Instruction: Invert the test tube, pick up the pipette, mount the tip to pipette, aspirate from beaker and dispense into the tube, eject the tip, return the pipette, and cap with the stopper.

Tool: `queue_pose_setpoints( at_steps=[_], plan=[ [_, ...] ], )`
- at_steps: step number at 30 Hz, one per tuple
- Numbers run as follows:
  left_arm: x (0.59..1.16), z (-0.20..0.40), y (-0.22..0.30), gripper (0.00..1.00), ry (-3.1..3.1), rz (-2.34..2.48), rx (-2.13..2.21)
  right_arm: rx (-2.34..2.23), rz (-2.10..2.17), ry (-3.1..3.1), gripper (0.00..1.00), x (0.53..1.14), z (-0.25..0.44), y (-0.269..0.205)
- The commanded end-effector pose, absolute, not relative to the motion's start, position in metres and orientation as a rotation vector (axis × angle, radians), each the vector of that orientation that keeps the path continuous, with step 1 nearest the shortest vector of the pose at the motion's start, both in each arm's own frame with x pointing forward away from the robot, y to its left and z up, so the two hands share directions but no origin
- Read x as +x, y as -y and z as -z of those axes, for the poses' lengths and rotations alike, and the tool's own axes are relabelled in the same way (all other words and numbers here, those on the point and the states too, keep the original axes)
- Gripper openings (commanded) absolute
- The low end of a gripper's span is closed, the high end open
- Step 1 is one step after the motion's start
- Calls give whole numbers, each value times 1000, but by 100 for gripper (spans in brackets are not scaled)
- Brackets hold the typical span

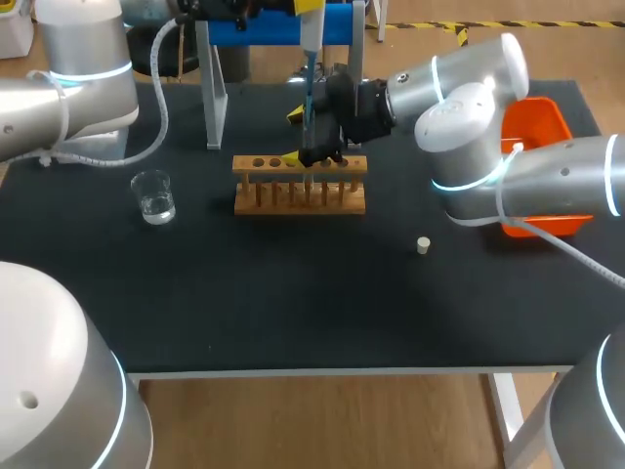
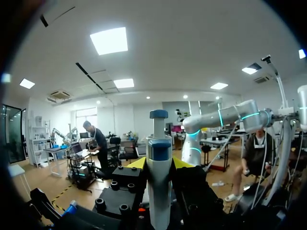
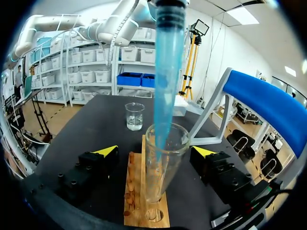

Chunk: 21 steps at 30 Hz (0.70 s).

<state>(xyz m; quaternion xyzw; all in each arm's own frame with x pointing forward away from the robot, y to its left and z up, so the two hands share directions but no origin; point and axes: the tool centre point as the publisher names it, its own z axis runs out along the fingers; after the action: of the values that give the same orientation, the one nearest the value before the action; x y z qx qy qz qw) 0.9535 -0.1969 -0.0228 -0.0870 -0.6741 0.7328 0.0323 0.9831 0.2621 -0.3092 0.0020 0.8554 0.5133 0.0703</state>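
While flanked by the beaker (image 1: 154, 198) toward the worktop's (image 1: 293, 293) left edge and the stopper (image 1: 423, 245) toward its right, stands upright in the wooden rack (image 1: 299, 200): clear test tube (image 3: 165, 163), blue tip (image 3: 169, 67) inside. Right jaws wide around it, not touching; left jaws clamped on the pipette (image 2: 159, 167).

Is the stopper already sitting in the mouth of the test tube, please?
No, the stopper lies alone on the table, while the test tube stands open with the pipette reaching into it.
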Motion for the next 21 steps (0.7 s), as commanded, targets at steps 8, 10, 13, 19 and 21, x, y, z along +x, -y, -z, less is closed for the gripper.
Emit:
queue_pose_setpoints(
  at_steps=[8, 10, 13, 19, 21],
  plan=[
    [944, 10, 203, 0, 2100, -2248, -266, 5, -1542, -2578, 100, 983, 308, -261],
    [943, 9, 203, 0, 2104, -2247, -265, 5, -1542, -2578, 100, 983, 308, -261],
    [941, 6, 205, 0, 2113, -2245, -265, 5, -1542, -2578, 100, 983, 308, -261],
    [936, -1, 202, 0, 2143, -2263, -265, 5, -1542, -2578, 100, 983, 308, -261],
    [933, -5, 201, 0, 2148, -2270, -270, 5, -1542, -2578, 100, 983, 308, -261]
  ],
)
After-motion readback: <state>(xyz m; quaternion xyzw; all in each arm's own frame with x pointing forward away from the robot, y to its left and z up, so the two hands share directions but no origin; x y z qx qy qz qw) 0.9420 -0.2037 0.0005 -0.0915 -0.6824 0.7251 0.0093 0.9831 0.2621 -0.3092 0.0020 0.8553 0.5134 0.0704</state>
